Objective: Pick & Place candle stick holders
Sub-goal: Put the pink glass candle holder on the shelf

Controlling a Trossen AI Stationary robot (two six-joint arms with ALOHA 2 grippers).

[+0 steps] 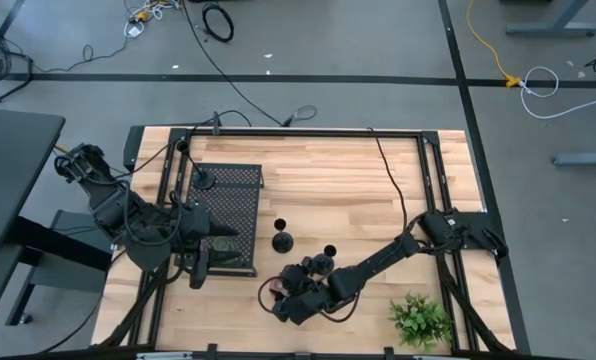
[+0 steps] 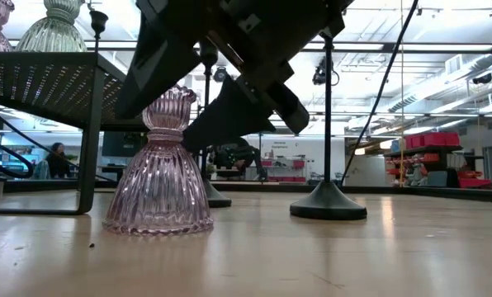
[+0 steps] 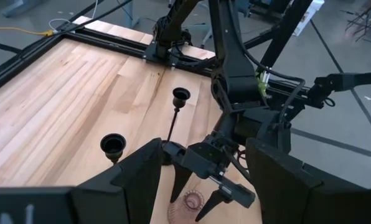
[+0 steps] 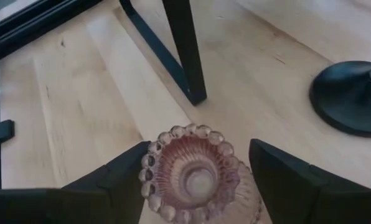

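Right end effector (image 4: 195, 180), lower centre of the high view, poised over a pinkish glass candle stick holder (image 4: 195, 177) with its two fingers (image 4: 120, 180) spread to either side of the beaded rim; whether they touch the glass cannot be told. The holder stands upright on the desk (image 1: 338, 190), left of centre in the low view, just beside a leg of the black perforated stand (image 1: 226, 205). Two black thin-stemmed holders (image 1: 282, 240) stand on round bases near it at centre of the high view; a third black holder (image 1: 204, 180) stands on the perforated stand at upper left. In the low view two more glass holders (image 2: 52, 29) appear on top of the stand, upper left. Left end effector (image 3: 201, 180) hangs over the stand's lower edge, fingers parted, nothing between them. A green leafy plant (image 1: 419, 318) lies at lower right
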